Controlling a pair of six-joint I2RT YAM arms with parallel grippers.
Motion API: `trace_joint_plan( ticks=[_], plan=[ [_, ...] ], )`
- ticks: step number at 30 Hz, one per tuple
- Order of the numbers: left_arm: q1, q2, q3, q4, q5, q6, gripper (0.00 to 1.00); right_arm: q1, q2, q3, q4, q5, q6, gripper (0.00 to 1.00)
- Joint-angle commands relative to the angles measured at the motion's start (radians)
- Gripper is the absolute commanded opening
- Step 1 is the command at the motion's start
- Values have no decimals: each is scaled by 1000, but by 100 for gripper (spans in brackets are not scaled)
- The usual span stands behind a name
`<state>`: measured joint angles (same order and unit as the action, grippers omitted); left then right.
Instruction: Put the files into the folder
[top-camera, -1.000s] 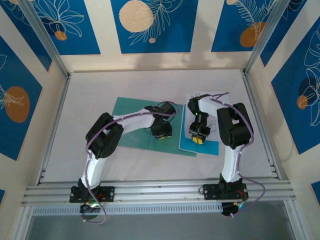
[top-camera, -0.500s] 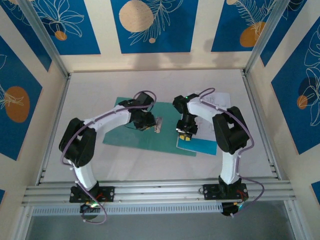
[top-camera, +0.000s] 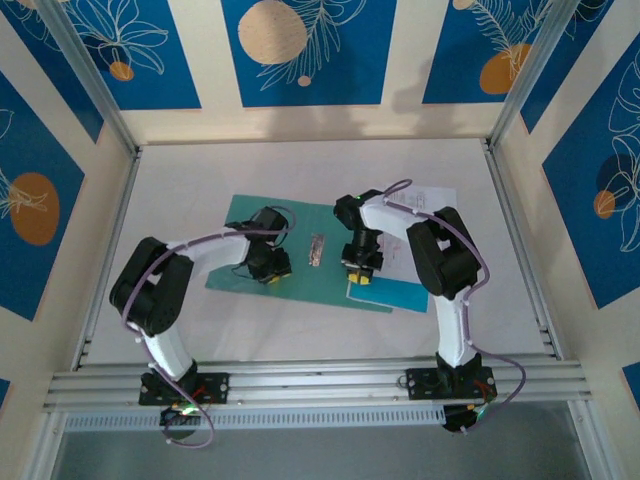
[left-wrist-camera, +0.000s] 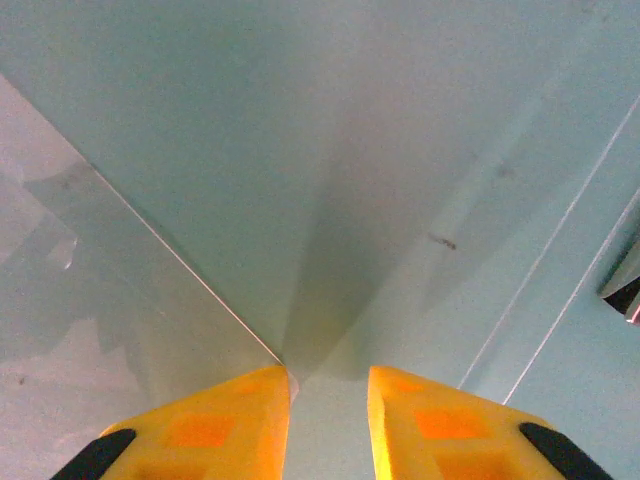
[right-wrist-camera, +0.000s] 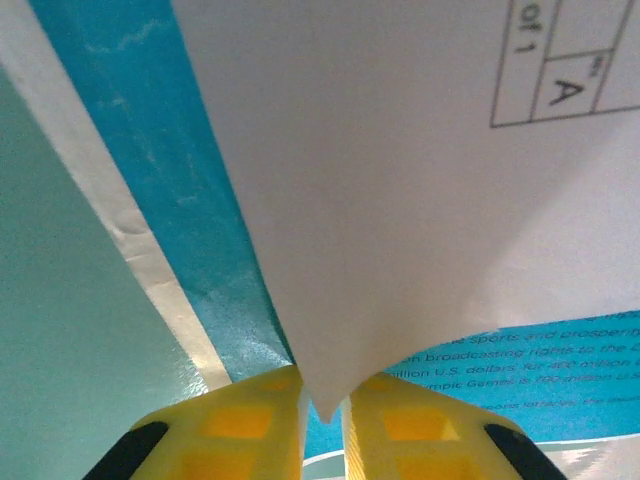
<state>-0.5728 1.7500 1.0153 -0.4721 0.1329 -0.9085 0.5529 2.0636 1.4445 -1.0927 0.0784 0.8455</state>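
Observation:
The teal-green folder (top-camera: 310, 285) lies flat mid-table with its small metal clip (top-camera: 317, 250) showing. My left gripper (top-camera: 268, 268) hangs low over the folder's left half (left-wrist-camera: 380, 150). Its yellow fingers stand slightly apart, open, with only teal surface between them, and a thin shiny edge (left-wrist-camera: 180, 255) runs up to the left fingertip. The clip (left-wrist-camera: 625, 285) sits at the right edge of the left wrist view. My right gripper (top-camera: 360, 272) is shut on the corner of a white printed sheet (right-wrist-camera: 400, 200) of the files. Under it lies the bright blue sheet (right-wrist-camera: 170, 150) (top-camera: 405, 293), partly on the folder's right side.
More white sheets (top-camera: 430, 198) stick out behind the right arm. The white table (top-camera: 300, 170) is fenced by aluminium rails (top-camera: 300, 385) at the near edge and posts at the sides. Both arms bend inward over the middle.
My left gripper has moved left across the folder, away from the clip. My right gripper has moved left toward the folder with the sheet corner still in it.

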Motion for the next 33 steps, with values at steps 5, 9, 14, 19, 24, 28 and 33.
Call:
trace_joint_plan(
  ticks=[5, 9, 14, 19, 24, 28, 33],
  plan=[
    [-56, 10, -93, 86, 50, -129, 27, 63, 75, 47, 31, -70, -70, 19],
    [-80, 0, -123, 128, 47, -201, 26, 89, 96, 76, 31, -88, -94, 19],
    [-110, -29, -178, 178, 46, -311, 26, 118, 115, 98, 25, -95, -109, 19],
    [-166, -64, -223, 239, 18, -452, 26, 113, 79, 66, 25, -69, -105, 18],
    [-227, -68, -234, 309, -6, -578, 26, 92, -10, 29, 49, -66, -99, 19],
    [-237, -77, -201, 282, -35, -577, 26, 67, -95, 11, 69, -80, -90, 20],
    [-227, -108, -160, 215, -75, -515, 27, 17, -181, -6, 80, -94, -85, 23]
  ],
)
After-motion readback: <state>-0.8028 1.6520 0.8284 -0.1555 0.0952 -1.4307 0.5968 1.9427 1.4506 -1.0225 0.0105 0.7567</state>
